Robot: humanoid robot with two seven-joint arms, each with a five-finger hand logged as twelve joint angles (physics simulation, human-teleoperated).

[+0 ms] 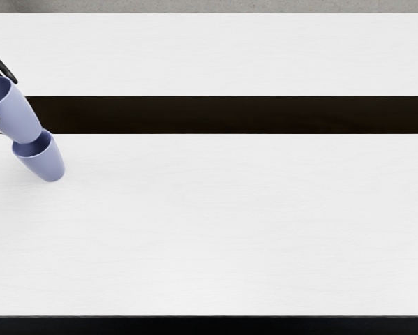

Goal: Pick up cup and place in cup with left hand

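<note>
Over the table (pixel 229 223), the left hand (pixel 1 65) grasps the upper cup (pixel 19 115) near its rim (likely freeing its base). That base overlaps the mouth of the lower cup (pixel 47 165), presumably for nesting

Shows black on the left hand (pixel 3 66), with slender fingers (pixel 10 74) narrowing to rounded tips. Has a smooth, faintly glossy finish, catching thin grey highlights. Runs out of view beyond the left edge.

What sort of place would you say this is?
Probably a simulated robot test bench: a black robot hand holds a lilac cup over a second one, above a plain white table crossed by a dark band.
</note>
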